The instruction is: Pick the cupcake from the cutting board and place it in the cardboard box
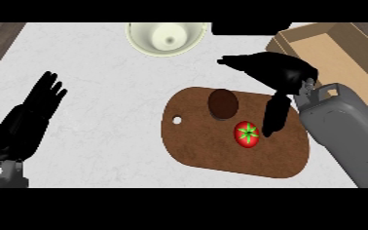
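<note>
Overhead, head view: one frame; items below
Cupcake: round dark-brown cupcake (pixel 223 103) sits on the brown oval wooden cutting board (pixel 215 151); red tomato (pixel 247 134) just beside it
Right hand: black right hand (pixel 277 75) hovers above the board, released, grasping nothing
Left hand: black left hand (pixel 32 114) rests released at the left edge
Advice: lower over the cupcake, avoid the tomato; then carry to the tan cardboard box (pixel 338 48)
</note>
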`<state>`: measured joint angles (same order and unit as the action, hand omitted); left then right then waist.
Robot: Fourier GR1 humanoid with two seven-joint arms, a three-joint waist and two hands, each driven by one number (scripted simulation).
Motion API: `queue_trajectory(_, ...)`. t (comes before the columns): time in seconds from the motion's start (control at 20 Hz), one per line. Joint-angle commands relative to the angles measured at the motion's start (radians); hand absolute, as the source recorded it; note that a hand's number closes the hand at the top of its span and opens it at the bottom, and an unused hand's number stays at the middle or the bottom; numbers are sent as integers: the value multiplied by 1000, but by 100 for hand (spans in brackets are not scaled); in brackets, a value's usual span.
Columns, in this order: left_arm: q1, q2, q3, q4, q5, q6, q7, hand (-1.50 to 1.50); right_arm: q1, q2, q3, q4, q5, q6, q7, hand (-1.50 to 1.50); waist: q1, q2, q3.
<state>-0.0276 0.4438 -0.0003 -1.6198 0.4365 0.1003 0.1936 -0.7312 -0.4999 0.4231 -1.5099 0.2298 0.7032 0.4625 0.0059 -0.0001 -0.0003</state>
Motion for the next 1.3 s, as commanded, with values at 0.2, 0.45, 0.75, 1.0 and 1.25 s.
queue_trajectory(0.2,58,-27,31,-88,-35,-28,44,0,69,80,-61,-21,101,39,-58,-150,2,-1,0)
queue_trajectory(0.45,74,-31,81,-33,-28,-91,7,0,103,94,-57,-24,208,5,-145,-150,0,0,0)
queue_trajectory(0.75,-10,-116,30,-4,-107,-34,34,0,1,157,-86,38,269,92,-109,-150,-2,0,0)
queue_trajectory(1.0,-24,-66,112,-4,-81,-96,50,0,47,250,-46,57,366,48,-87,-150,-1,0,0)
queue_trajectory(1.25,37,-83,113,-64,-106,-114,65,0,23,230,-89,98,410,107,-130,-150,2,0,0)
